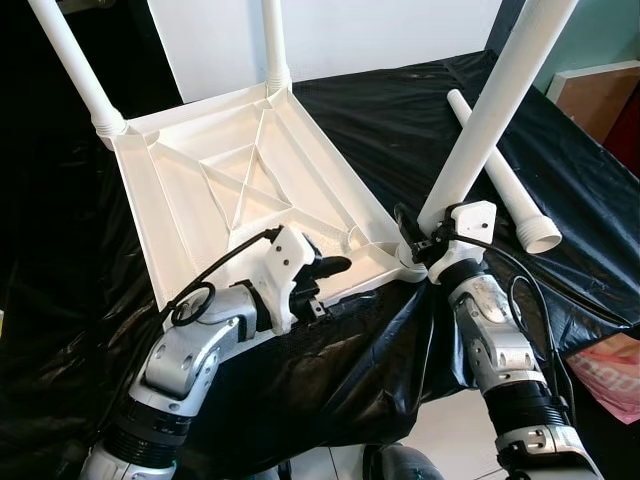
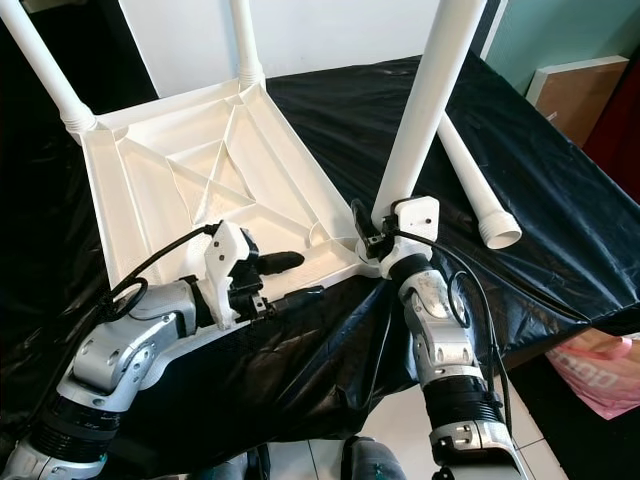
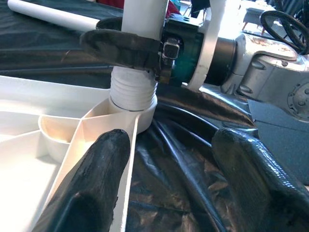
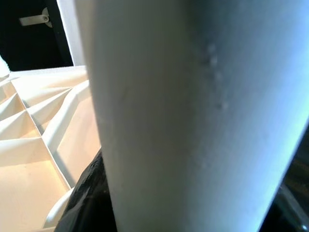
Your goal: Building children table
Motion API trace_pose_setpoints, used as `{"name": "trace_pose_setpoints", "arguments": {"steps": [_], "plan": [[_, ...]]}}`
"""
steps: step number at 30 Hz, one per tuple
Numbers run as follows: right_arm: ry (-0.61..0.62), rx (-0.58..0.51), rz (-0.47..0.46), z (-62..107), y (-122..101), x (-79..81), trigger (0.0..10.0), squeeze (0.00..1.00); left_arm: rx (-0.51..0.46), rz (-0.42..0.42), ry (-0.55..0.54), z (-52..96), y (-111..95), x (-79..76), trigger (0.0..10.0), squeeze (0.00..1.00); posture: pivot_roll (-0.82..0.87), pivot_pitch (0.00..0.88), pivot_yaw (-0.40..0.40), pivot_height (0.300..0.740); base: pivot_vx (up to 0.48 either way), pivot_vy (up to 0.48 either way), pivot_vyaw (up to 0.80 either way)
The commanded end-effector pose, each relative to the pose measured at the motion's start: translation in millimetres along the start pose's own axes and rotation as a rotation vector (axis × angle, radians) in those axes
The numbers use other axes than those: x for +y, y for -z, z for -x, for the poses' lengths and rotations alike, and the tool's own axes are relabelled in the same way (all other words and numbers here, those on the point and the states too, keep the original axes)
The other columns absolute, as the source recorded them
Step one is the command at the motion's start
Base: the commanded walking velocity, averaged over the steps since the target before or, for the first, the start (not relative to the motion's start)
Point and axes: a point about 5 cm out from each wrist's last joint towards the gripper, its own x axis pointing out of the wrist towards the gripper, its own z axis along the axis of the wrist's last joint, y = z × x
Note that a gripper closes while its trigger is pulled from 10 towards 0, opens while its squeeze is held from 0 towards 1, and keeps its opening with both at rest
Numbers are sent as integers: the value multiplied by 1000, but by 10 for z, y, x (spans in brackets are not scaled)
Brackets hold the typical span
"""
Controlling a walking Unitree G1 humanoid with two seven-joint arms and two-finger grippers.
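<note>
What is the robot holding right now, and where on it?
The right pincer grips a white table leg near its lower end, just above the tabletop's corner socket. The left pincer holds nothing.

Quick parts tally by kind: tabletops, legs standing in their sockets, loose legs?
Tabletop, upside down: 1
Legs standing in corner sockets: 3 (far-left, far, near-right, held by the right claw)
Loose leg lying on the black sheet: 1
Total: 5
</note>
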Motion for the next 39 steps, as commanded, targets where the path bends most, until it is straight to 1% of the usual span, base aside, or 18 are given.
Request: {"name": "trace_pose_setpoints", "arguments": {"steps": [1,2,5,6,7,8,13,15,16,17,21,24,27,28,29,37,39], "plan": [[-18,91,0,94,199,17,10000,0,6,4,129,2,10,-99,10000,0,-9,123,4,740,0,0,0],[-18,91,0,94,199,17,10000,0,6,4,129,2,10,-99,10000,0,-9,123,4,740,0,0,0],[-76,90,63,140,222,38,10000,0,9,4,127,3,13,-89,10000,0,-12,121,7,740,0,0,0],[-76,90,63,140,222,38,10000,0,9,4,127,3,13,-89,10000,0,-12,121,7,740,0,0,0],[-116,93,107,176,246,56,10000,0,12,4,128,2,14,-90,10000,0,-12,120,9,740,0,0,0],[-130,94,124,189,255,62,10000,0,12,4,129,2,13,-91,10000,0,-12,120,9,740,0,0,0],[-144,103,137,204,286,59,10000,0,14,3,132,5,9,-94,10000,0,-13,120,12,740,0,0,0],[-185,124,164,229,335,80,10000,0,20,4,135,11,8,-91,10000,0,-14,121,15,740,0,0,0],[-185,124,164,229,335,80,10000,0,20,4,135,11,8,-91,10000,0,-14,121,15,740,0,0,0],[-180,127,150,231,344,75,10000,0,22,1,135,12,6,-89,10000,0,-13,121,15,740,0,0,0],[-114,150,24,198,362,37,10000,0,23,-3,134,18,-4,-86,10000,0,-12,124,15,740,0,0,0],[-98,155,3,184,361,28,10000,0,22,-3,134,19,-7,-83,10000,0,-11,127,15,740,0,0,0],[-32,205,-40,113,372,-18,10000,0,24,-2,129,24,-9,-79,10000,0,-9,131,13,740,0,0,0],[-32,205,-40,113,372,-18,10000,0,24,-2,129,24,-9,-79,10000,0,-9,131,13,740,0,0,0],[-20,219,-63,95,373,-22,10000,0,24,-2,126,26,-10,-78,10000,0,-5,132,12,740,0,0,0],[-9,218,-60,59,351,7,10000,0,24,1,114,40,-7,-76,10000,0,-2,135,8,740,0,0,0],[-3,217,-67,59,347,47,10000,0,25,-1,109,45,-6,-73,10000,0,-3,138,6,740,0,0,0]]}}
